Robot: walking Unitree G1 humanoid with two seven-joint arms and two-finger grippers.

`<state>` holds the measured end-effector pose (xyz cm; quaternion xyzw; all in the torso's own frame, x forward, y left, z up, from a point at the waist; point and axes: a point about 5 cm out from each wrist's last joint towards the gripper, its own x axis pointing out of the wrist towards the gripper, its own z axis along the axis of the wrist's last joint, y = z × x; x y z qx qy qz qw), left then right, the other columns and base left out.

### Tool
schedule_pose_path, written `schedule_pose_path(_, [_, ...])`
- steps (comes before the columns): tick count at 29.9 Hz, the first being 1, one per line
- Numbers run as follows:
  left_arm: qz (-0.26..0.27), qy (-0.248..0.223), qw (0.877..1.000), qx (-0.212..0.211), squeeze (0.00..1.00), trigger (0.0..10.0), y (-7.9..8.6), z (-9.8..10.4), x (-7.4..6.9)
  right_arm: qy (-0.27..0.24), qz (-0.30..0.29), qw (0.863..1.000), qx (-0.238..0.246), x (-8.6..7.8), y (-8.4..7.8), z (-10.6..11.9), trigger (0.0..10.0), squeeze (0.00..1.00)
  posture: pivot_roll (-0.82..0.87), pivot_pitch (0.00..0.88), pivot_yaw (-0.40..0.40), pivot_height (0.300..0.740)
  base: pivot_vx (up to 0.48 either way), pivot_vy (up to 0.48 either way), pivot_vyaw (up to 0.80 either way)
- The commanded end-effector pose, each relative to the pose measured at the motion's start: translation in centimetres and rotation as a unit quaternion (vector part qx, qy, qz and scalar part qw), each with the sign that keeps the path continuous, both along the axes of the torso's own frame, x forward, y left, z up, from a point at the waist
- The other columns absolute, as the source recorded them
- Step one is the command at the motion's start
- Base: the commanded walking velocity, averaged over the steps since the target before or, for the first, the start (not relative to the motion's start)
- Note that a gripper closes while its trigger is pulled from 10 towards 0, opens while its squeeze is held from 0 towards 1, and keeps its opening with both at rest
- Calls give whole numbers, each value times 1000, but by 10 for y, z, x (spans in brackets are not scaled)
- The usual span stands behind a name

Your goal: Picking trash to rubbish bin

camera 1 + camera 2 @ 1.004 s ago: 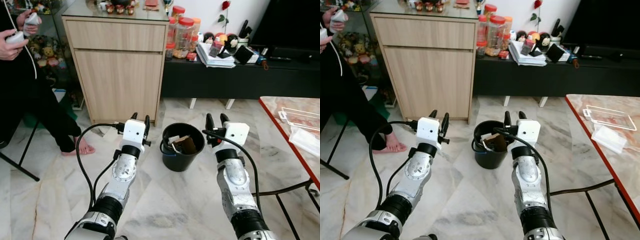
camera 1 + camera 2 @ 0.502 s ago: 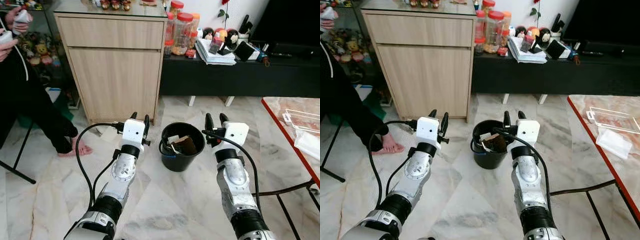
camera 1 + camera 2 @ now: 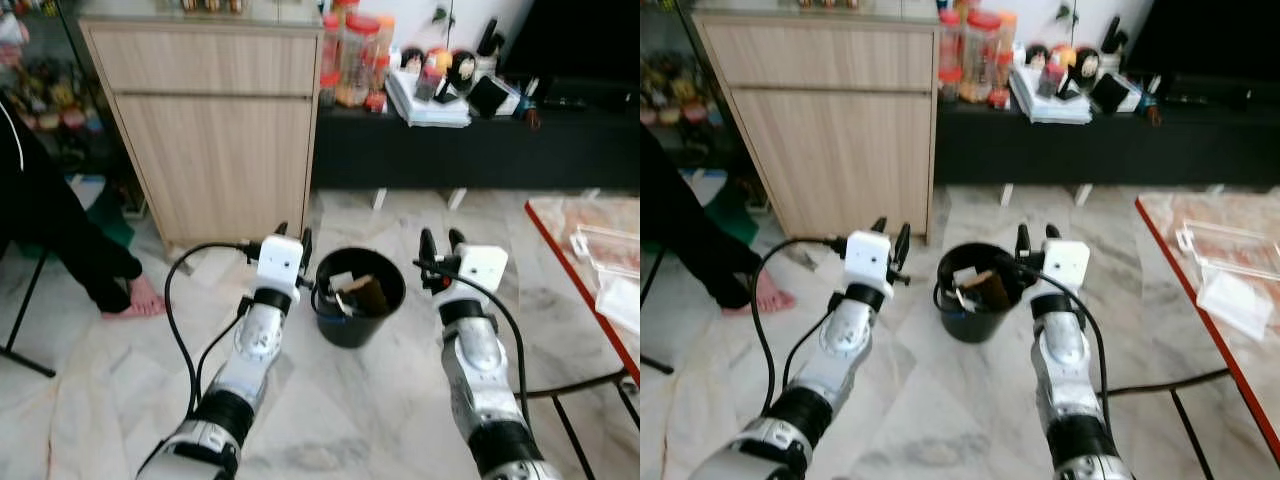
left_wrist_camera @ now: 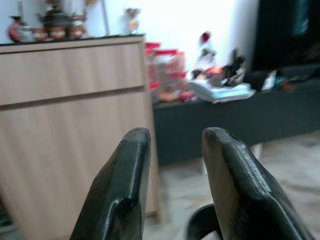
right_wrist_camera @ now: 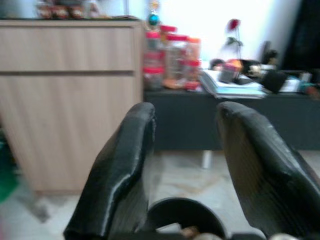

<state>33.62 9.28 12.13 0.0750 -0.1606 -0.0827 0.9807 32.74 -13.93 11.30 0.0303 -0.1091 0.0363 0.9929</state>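
In the left eye view, the black rubbish bin stands on the marble floor between the two arms, and pieces of trash already lie inside it. The left gripper hangs just beside the bin's rim, its fingers apart and holding nothing. The right gripper is near the other side of the rim, also released and empty. Compared with a second ago the whole picture has slid: the wooden cabinet sits more to the left and everything is blurred, so the camera is turning, not the things. The arms are moving too, still beside the bin.

The right eye view shows the same scene, with the red-edged table at the right.

In the left wrist view, two black fingers stand apart with only air between them, the cabinet beyond.

In the right wrist view, the fingers are also spread, and the bin's rim appears below them.

I judge that one deposit is finished and the robot is turning to look for more trash.
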Motion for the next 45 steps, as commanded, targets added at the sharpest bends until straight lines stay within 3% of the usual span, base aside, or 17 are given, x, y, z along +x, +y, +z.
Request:
schedule_pose_path(1, [-10, -4, 1000, -9, 0, 10000, -7, 4, 1, 3, -14, 1000, -3, -2, -11, -2, 10000, 0, 127, 77, -110, 740, 266, 0, 0])
schedule_pose_path(21, [-26, 10, 1000, -4, 0, 10000, -13, 0, 0, 13, -12, 1000, 0, -1, -10, -4, 10000, 0, 127, 76, -111, 740, 13, 0, -120])
schedule_pose_path(27, [-20, 35, 999, -25, 0, 10000, -11, -7, 0, 15, -12, 1000, -2, -2, -10, -5, 10000, 0, 119, 81, -113, 740, 0, 0, -800])
schedule_pose_path(37, [-37, 35, 999, 0, 0, 10000, -15, -7, 0, 20, -20, 1000, -12, -3, -13, -8, 10000, 0, 120, 76, -108, 740, 0, 0, -800])
schedule_pose_path(38, [-48, 34, 998, 6, 0, 10000, -13, -7, -2, 27, -33, 999, -29, -3, -26, -11, 10000, 0, 121, 65, -98, 740, 0, 0, -800])
schedule_pose_path(39, [-48, 34, 998, 6, 0, 10000, -13, -7, -2, 27, -33, 999, -29, -3, -26, -11, 10000, 0, 121, 65, -98, 740, 0, 0, -800])
schedule_pose_path(42, [-54, 29, 998, 26, 0, 10000, 2, -9, -6, 33, -60, 995, -66, -5, -60, -11, 10000, 0, 120, 59, -93, 740, 0, 0, -800])
schedule_pose_path(45, [-48, 32, 998, 35, 0, 10000, 12, -11, -7, 36, -65, 994, -83, -8, -70, -11, 10000, 0, 126, 53, -90, 740, 0, 0, -800])
